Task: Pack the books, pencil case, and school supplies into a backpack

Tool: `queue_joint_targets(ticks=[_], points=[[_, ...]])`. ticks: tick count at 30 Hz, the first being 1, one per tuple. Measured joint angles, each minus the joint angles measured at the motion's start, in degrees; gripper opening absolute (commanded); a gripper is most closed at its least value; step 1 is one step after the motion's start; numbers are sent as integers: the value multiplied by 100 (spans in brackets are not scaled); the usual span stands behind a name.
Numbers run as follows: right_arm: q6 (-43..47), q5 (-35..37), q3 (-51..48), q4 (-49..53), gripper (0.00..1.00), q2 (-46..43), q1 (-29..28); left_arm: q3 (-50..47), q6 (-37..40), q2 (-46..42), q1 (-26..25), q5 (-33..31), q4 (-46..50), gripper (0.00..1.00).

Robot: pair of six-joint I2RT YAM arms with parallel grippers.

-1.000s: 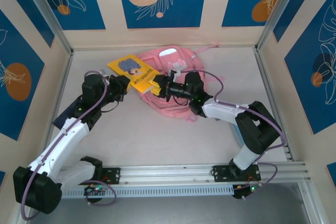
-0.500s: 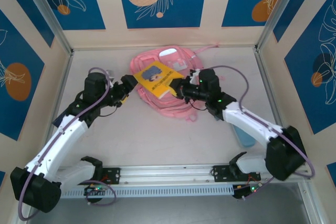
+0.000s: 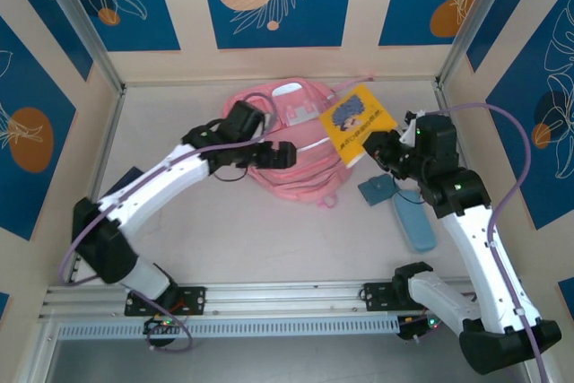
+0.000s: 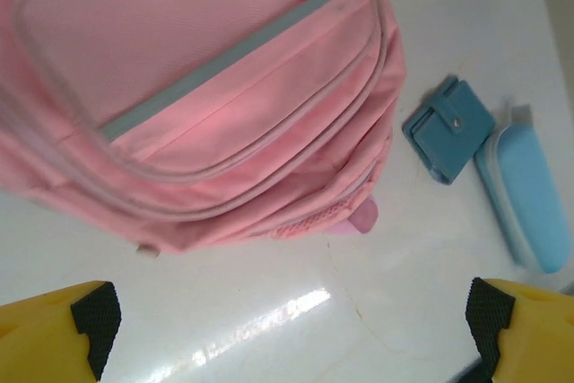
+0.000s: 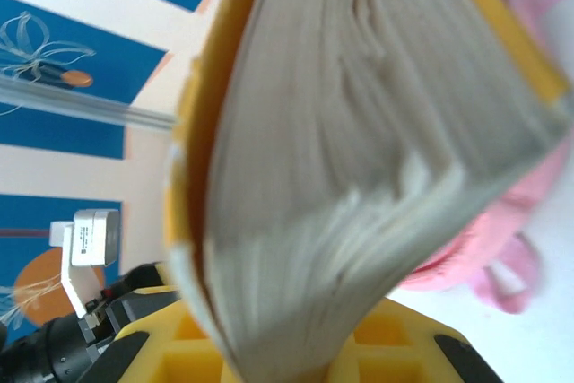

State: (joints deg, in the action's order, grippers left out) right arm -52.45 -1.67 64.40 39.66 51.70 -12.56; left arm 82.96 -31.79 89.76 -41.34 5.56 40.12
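Right gripper (image 3: 381,148) is clamped on the lower edge of the yellow book (image 3: 357,119). The book is held off the table, cover up, at upper right of centre in the top view. The right wrist view shows the page block pinched between the yellow fingers (image 5: 161,325).

Left gripper (image 3: 276,155) has its jaws spread wide and nothing between them. It hovers at the near edge of the backpack (image 3: 291,145).

The backpack lies just left of the held book. The book's long axis runs diagonally, with its free end pointing up and left. The right arm is best placed to insert it. No open zip is visible.

The pencil case (image 3: 414,222) lies on the table (image 3: 269,239) at lower right, beside a small blue wallet (image 3: 377,190).
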Motion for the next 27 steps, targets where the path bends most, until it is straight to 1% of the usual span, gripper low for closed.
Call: queue_joint_targets(ticks=[5, 9, 11, 12, 14, 18, 22, 27], points=[[304, -15, 4, 686, 6, -55, 579, 1388, 1078, 1552, -428, -575, 599, 85], [350, -109, -111, 863, 7, -101, 885, 2273, 1829, 2601, -540, -815, 1058, 76], [348, -164, -192, 903, 6, -133, 960, 2575, 2107, 2970, -544, -890, 1213, 66], [348, -190, -240, 925, 6, -155, 988, 2712, 2286, 3132, -544, -918, 1281, 63], [348, -223, -319, 962, 6, -175, 1034, 2896, 2520, 3357, -544, -931, 1344, 59], [348, -282, -352, 1060, 6, -190, 1126, 3259, 2922, 3696, -544, -964, 1469, 58], [345, -284, -356, 1069, 6, -254, 1152, 3501, 3169, 3906, -544, -1043, 1508, 58], [343, -302, -385, 1069, 6, -304, 1152, 3585, 3331, 4072, -544, -1235, 1526, 50]])
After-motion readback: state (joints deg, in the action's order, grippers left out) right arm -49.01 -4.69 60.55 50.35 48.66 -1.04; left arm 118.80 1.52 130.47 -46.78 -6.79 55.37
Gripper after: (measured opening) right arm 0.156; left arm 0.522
